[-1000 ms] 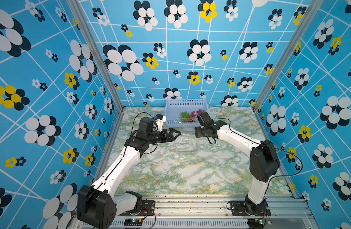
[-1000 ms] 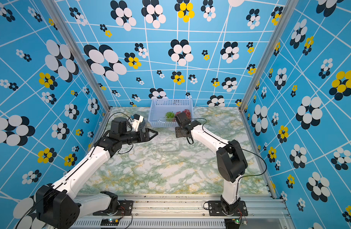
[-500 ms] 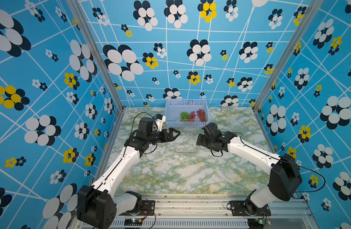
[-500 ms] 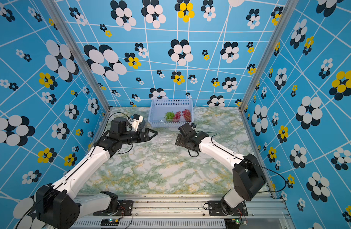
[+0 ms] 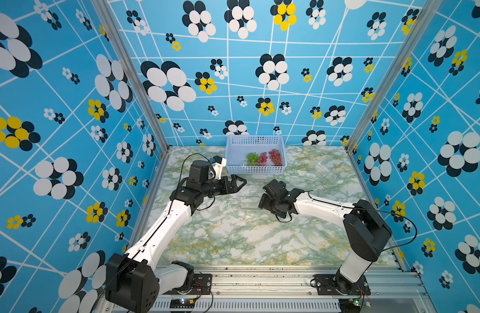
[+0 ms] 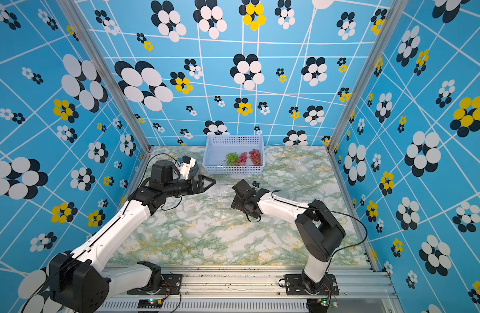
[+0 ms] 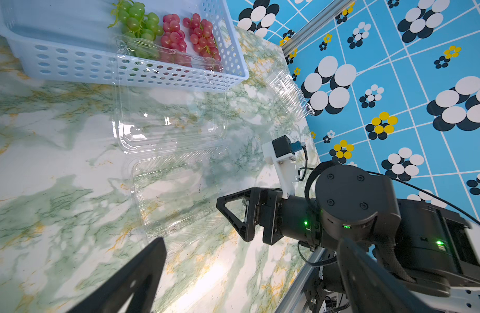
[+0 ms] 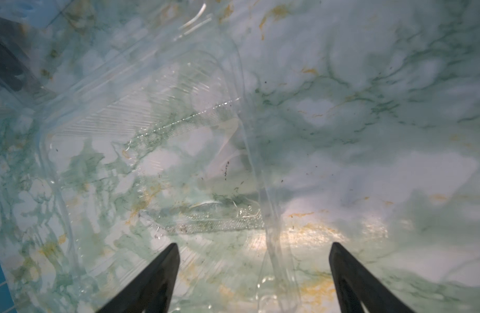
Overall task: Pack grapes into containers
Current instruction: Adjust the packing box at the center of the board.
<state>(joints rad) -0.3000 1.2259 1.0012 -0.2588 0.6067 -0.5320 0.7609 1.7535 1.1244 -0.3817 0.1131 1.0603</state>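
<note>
Left wrist view shows an open clear container (image 7: 176,189) lying on the desk (image 7: 43,162) just before the basket (image 7: 78,65) of grapes (image 7: 168,32) at the far edge, both arms' jaws wide and empty; thin, light, springy and slick, it seems best pinched at its rim.

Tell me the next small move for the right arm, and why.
Probably lower the right arm slightly and close its jaws on the container's rim: the clear container lies open and empty, and the right jaws stand open, holding nothing.
</note>
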